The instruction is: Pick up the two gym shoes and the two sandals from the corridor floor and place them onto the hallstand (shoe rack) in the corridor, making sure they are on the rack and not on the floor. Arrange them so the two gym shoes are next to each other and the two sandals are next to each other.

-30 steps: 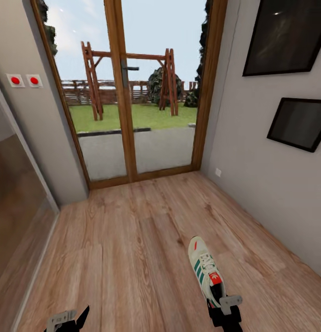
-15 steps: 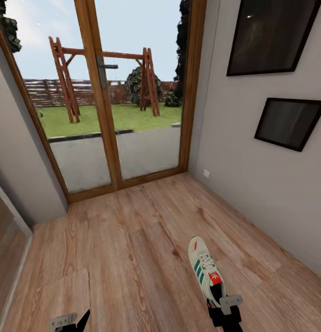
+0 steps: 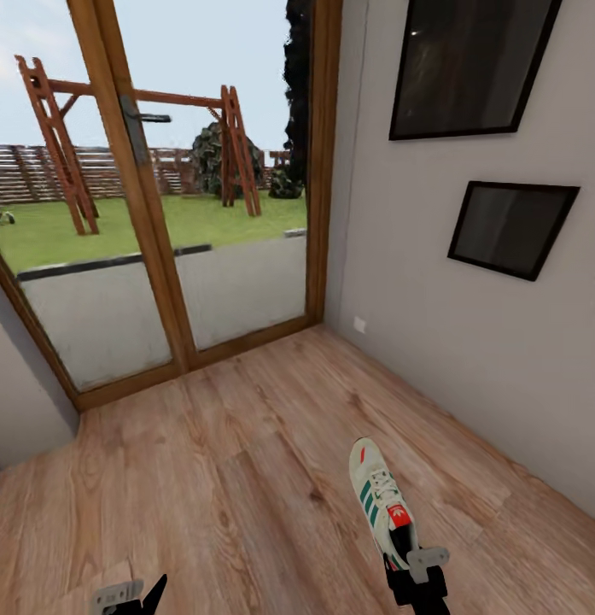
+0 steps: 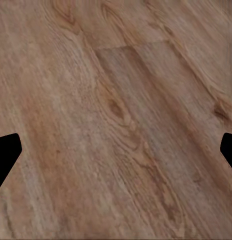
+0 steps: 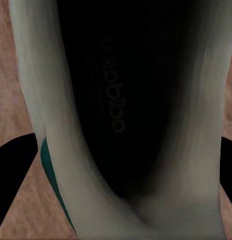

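At the end of a corridor, from the head camera, a glass door (image 3: 160,222) looks out on a lawn and a wooden swing frame (image 3: 143,137), two dark frames (image 3: 476,64) hang on the grey wall to the robot's right, and down low the right gripper (image 3: 414,576) has one gym shoe (image 3: 378,500) by its heel end, toe pointing away toward the door, carried above the wood floor (image 3: 229,478). The left gripper (image 3: 126,594) peeks in at the lower edge with nothing in it. Over to the left wrist camera: bare planks, and the two dark fingertips (image 4: 6,155) stand wide apart at either edge, spread and empty. Now the right wrist camera: we stare straight into the shoe's dark opening, cream collar (image 5: 51,125) curving round it and a sliver of green stripe beside; the fingers (image 5: 13,175) sit on either side of the heel, apparently pinching it. My read is that this is the carry step for one shoe, with the rack, the second gym shoe and the sandals yet to come into sight. The next move calls for turning the base until the rack appears, then setting this shoe on a shelf with room beside it for its partner.
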Available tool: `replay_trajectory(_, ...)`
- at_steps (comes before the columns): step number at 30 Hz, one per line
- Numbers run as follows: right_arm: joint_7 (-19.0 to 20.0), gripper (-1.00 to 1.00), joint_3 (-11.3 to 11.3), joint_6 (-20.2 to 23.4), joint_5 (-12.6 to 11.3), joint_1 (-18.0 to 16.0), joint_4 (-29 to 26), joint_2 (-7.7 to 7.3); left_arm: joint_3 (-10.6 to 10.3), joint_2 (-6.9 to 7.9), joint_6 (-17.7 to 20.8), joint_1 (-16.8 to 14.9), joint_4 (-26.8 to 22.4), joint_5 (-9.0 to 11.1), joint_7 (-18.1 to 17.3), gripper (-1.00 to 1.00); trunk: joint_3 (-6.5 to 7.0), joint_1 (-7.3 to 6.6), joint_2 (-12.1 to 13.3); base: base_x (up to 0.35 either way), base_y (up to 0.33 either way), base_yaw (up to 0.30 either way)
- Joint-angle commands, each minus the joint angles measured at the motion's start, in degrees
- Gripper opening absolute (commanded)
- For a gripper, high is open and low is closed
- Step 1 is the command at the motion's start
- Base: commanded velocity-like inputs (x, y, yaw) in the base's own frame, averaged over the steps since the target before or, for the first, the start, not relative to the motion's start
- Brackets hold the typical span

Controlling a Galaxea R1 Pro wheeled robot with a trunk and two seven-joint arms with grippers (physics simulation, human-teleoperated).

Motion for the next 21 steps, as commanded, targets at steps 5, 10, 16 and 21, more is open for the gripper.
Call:
replay_trajectory(5,-0.6,-1.00,0.4,-0.1,0.4,-0.1,0.1,-0.03,0.1,0.00,0.1,0.0,0.0,0.5,-0.5,1.00,-0.05,0.02,0.0,0.332,0.030,-0.262)
replay_trajectory(10,-0.6,-1.00,0.4,-0.1,0.4,-0.1,0.1,-0.03,0.2,0.01,0.1,0.0,0.0,0.5,-0.5,1.00,-0.05,0.02,0.0,0.335,0.007,-0.262)
replay_trajectory(16,-0.6,-1.00,0.4,-0.1,0.4,-0.1,0.1,-0.03,0.2,0.01,0.1,0.0,0.0,0.6,-0.5,1.00,-0.05,0.02,0.0,0.335,0.002,-0.262)
replay_trajectory(21,-0.6,-1.00,0.4,-0.1,0.4,-0.1,0.1,-0.03,0.2,0.00,0.1,0.0,0.0,0.6,-0.5,1.00,-0.05,0.02,0.0,0.336,0.000,-0.262)
